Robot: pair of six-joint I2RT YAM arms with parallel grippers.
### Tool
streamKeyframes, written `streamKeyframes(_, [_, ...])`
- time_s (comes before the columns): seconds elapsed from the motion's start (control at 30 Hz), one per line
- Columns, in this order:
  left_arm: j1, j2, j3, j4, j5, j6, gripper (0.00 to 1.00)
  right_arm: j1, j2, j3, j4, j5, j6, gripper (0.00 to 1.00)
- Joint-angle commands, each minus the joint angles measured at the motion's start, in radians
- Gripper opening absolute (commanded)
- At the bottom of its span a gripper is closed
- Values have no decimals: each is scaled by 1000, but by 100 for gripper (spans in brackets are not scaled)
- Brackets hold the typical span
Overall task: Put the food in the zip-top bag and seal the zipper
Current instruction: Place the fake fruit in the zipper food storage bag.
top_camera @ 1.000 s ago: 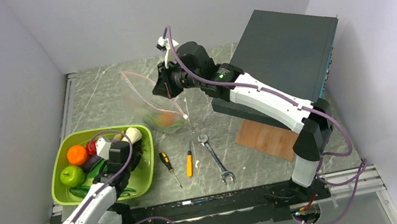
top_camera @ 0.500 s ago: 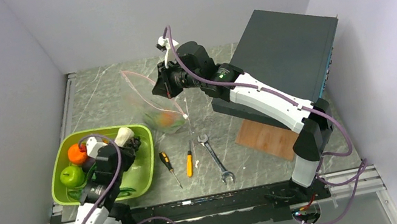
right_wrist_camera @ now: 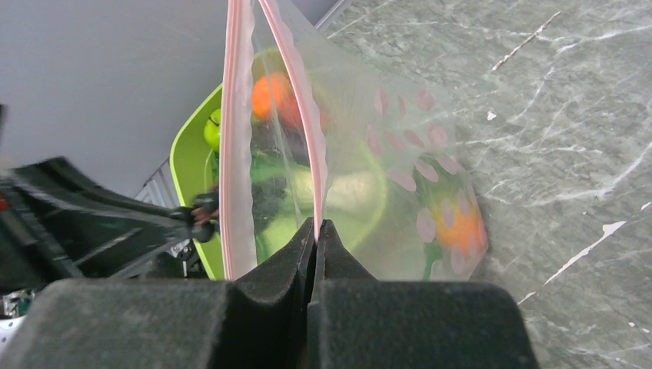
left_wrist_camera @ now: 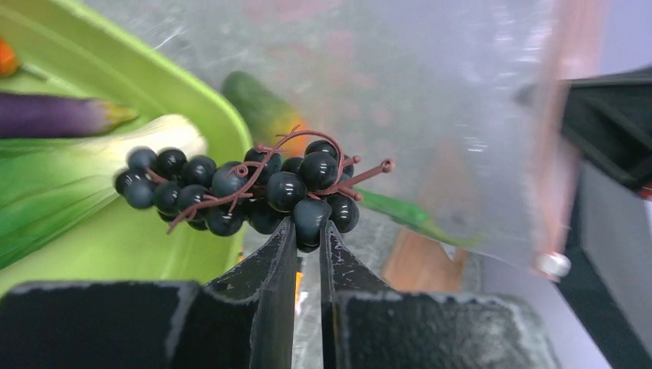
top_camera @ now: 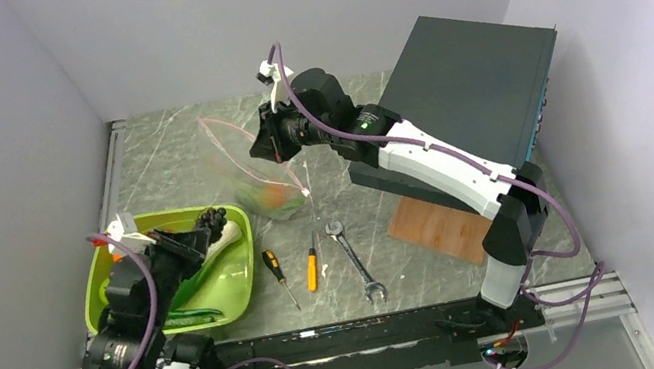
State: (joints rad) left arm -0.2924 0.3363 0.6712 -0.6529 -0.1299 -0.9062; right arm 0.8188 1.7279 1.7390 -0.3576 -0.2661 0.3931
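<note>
My left gripper (left_wrist_camera: 309, 231) is shut on a bunch of black toy grapes (left_wrist_camera: 254, 188) and holds it above the lime-green tray (top_camera: 229, 283); it also shows in the top view (top_camera: 201, 229). My right gripper (right_wrist_camera: 315, 227) is shut on the pinkish zipper strip (right_wrist_camera: 296, 92) and holds the clear zip-top bag (top_camera: 243, 164) up with its mouth open toward the tray. An orange piece (top_camera: 275, 195) and green pieces lie in the bag's bottom. A curved green pepper (top_camera: 186, 317) and a white-stalked vegetable (top_camera: 224, 235) lie in the tray. My left arm hides the rest of the tray.
Two screwdrivers (top_camera: 276, 277) (top_camera: 312, 268) and a wrench (top_camera: 357, 260) lie on the marble table in front of the bag. A large black box (top_camera: 473, 88) stands at the back right, with a wooden board (top_camera: 437, 226) beside it. Walls close in left and right.
My left gripper has risen out of the tray with the grapes and is still above the tray. The right arm and bag have not moved.
</note>
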Motion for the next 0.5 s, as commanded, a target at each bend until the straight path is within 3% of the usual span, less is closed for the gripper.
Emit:
streamKeyframes(0.0, [0,19,179,72,135,87,0,0,0,33,31,-16,11,0])
streamKeyframes(0.2, [-1,122,383,226,328,139,0,0,1,41,28,-40,16,0])
streamKeyframes(0.47, [1,297,489,556,515,93,0,3,7,42,21,-57,27,0])
